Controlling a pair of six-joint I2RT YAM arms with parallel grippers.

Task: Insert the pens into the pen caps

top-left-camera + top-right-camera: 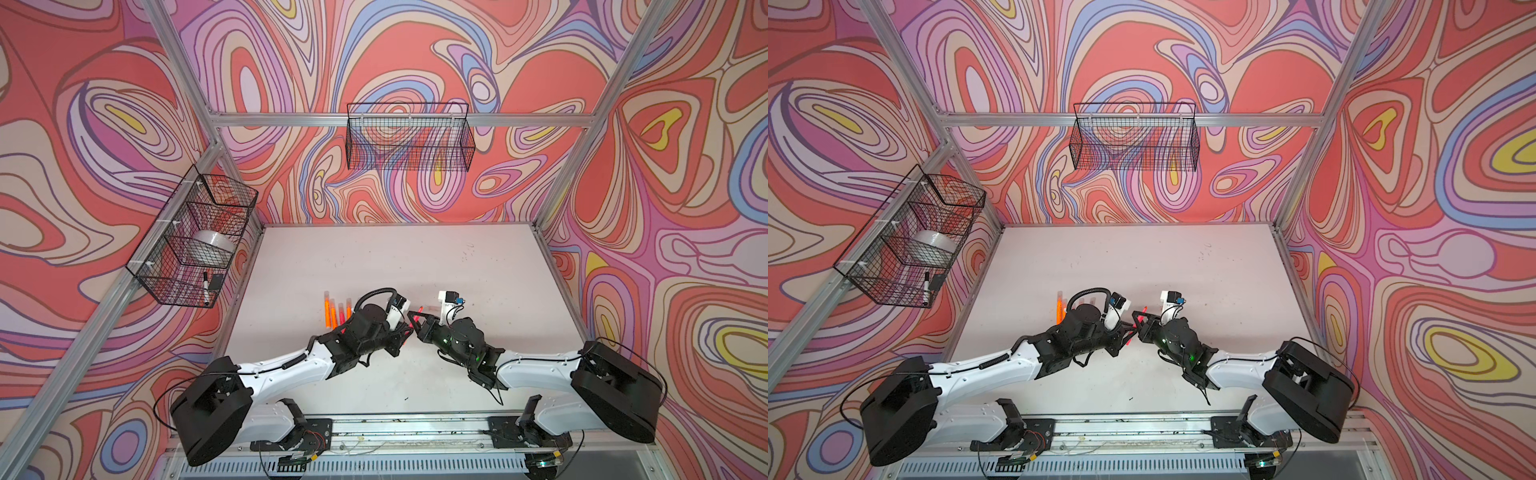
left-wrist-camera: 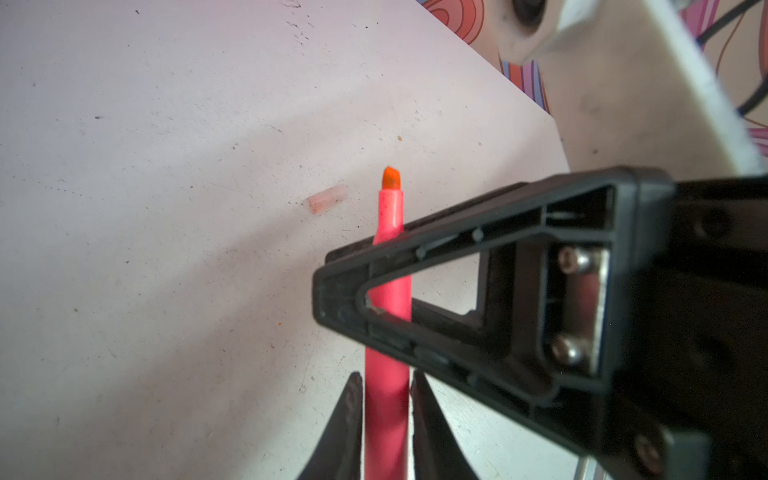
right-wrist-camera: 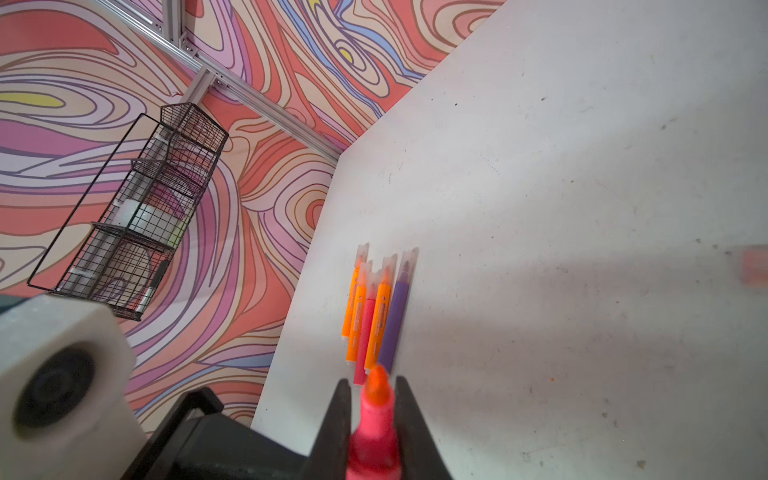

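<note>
The right gripper (image 3: 374, 388) was clamped tight on an uncapped pink pen (image 3: 376, 432) over the bench (image 1: 415, 257). The left gripper (image 2: 387, 380) stood narrowly parted around the same pen's other end, and I could not tell whether it gripped. On the bench lay five capped pens (image 3: 374, 307) in a row, three orange, one pink and one purple, with one loose cap (image 2: 328, 199) apart from them, while a wire basket (image 1: 166, 286) on the side wall held one roll of tape (image 1: 210, 245) and one black-and-white marker (image 1: 205, 286).
</note>
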